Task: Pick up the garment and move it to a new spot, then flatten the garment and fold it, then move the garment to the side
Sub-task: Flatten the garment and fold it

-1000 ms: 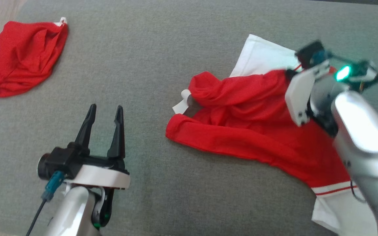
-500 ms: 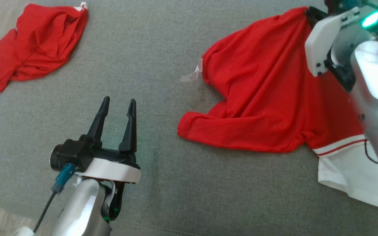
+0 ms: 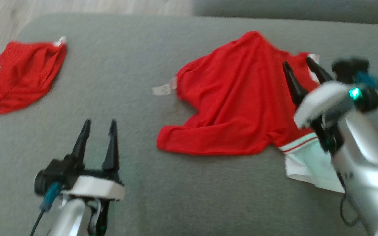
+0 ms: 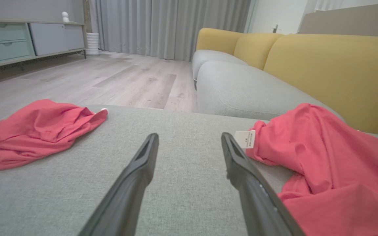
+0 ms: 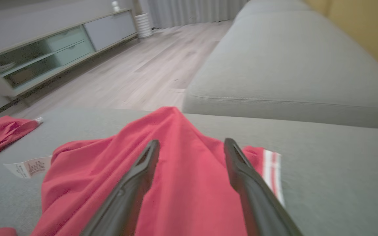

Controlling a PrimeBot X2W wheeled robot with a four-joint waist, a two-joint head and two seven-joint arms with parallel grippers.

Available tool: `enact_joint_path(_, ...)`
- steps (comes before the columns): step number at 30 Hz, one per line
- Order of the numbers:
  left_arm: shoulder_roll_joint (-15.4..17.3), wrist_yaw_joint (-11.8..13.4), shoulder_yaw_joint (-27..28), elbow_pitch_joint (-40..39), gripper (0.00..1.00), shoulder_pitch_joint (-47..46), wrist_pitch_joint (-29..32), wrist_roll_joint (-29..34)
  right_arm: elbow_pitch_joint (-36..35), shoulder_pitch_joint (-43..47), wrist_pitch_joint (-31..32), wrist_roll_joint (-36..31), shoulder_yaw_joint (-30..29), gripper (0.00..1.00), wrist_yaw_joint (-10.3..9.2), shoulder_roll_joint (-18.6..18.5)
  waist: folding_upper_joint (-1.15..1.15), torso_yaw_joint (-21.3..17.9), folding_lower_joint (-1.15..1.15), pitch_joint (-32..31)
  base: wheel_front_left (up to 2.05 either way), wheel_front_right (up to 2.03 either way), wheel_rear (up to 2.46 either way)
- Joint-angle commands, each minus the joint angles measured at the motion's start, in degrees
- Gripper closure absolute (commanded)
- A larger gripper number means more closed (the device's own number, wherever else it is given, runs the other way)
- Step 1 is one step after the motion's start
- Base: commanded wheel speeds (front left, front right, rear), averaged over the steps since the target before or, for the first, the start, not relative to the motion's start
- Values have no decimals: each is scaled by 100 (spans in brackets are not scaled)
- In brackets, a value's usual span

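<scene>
- Your right gripper (image 3: 296, 61) sat with fingers apart over the red garment (image 3: 228, 108), gripping nothing.
- Your left gripper (image 3: 99, 122), fingers likewise apart, hovered above the grey cushion (image 3: 136, 59).

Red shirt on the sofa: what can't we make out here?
Print on the label: too small in the left wrist view, blurred in the head view.
White part of the shirt: partly covered by the right arm in the head view.
The other red cloth: cut off by the head view's left edge.
Whether the right fingers touch the shirt: cannot tell, motion blur.
</scene>
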Motion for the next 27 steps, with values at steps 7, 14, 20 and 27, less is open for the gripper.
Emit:
enact_joint_path(7,308,210,549,-189,0,462,-62,-52,-1511,1608,-666,-221,-655,0,40,-121,0,-976,1,-894,0,0,0)
enact_joint_path(14,448,389,713,-411,0,1030,-62,70,-3063,2992,-362,-911,-1458,0,40,161,0,-1361,1,-1185,0,0,0)
enact_joint_path(20,407,415,751,-530,0,1224,-62,143,-3771,3561,14,-1116,-1824,0,40,392,0,-1353,1,-1238,0,0,0)
enact_joint_path(27,382,433,769,-507,0,1312,-57,89,-4060,3776,280,-1182,-1893,0,40,521,0,-1298,1,-1234,0,0,0)
